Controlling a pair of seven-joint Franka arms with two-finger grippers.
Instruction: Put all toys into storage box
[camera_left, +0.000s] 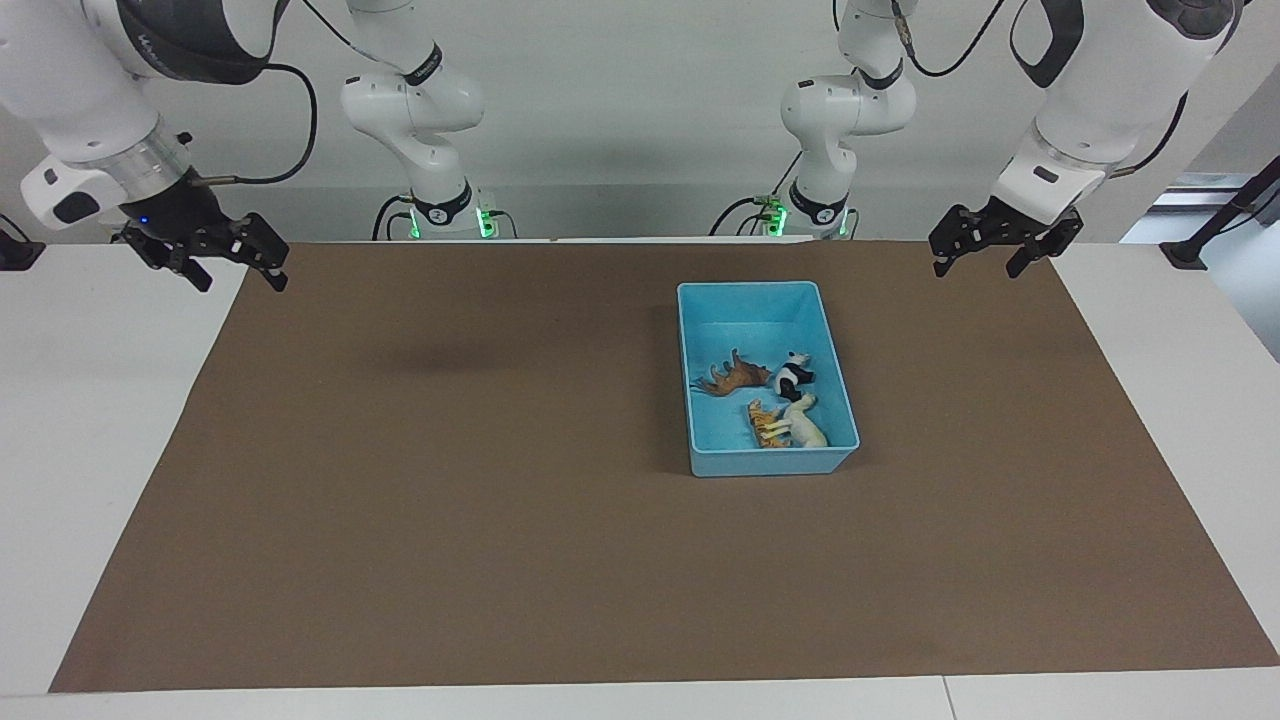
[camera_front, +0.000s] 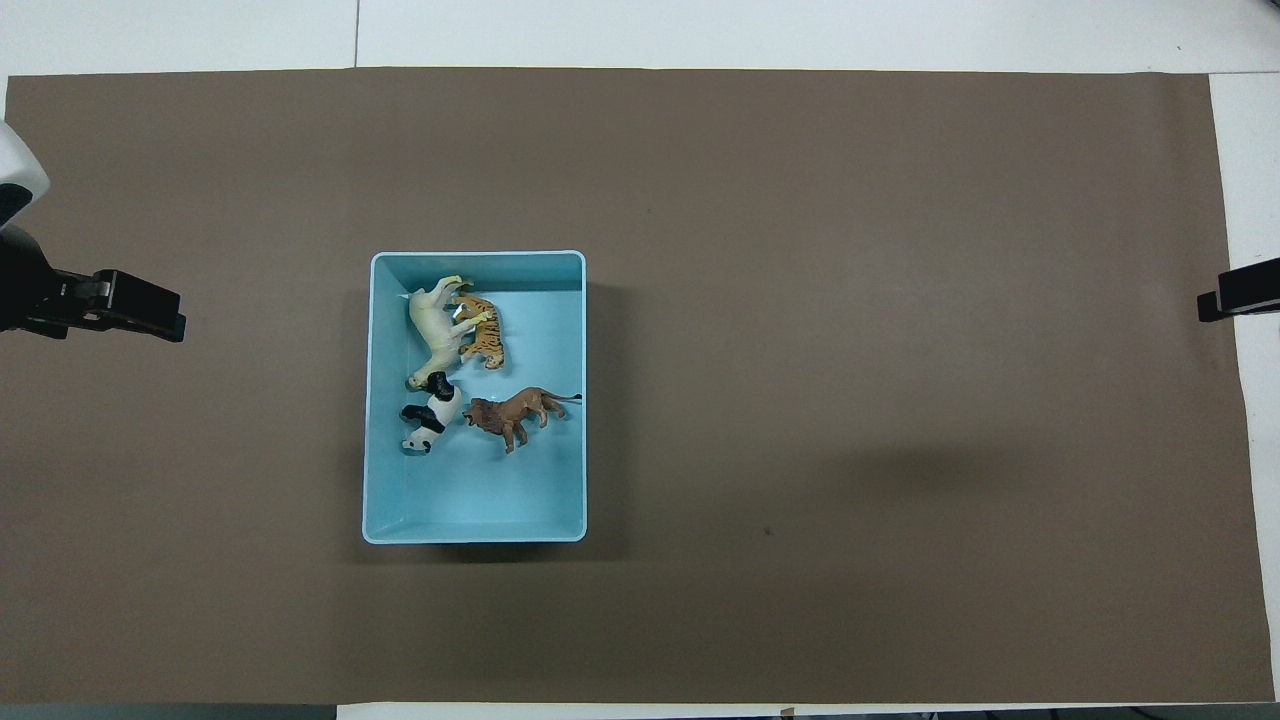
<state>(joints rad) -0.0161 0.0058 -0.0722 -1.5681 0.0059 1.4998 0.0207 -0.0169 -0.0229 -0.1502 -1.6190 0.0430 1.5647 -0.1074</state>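
All four toys, the tiger (camera_front: 485, 333), polar bear, lion (camera_front: 515, 412) and panda (camera_front: 430, 422), lie inside the storage box (camera_front: 474, 527), so the job looks done. The left gripper (camera_left: 990, 250) and right gripper (camera_left: 232, 262) wait up high over the mat's (camera_left: 450, 480) two ends, both spread open and holding nothing, I think.

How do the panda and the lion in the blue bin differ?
The panda is black and white; the lion is brown with a darker mane. The panda is stubby, the lion longer, with a thin tail. The panda lies toward the left arm's end of the storage box; the lion is beside it. Both lie on their sides.
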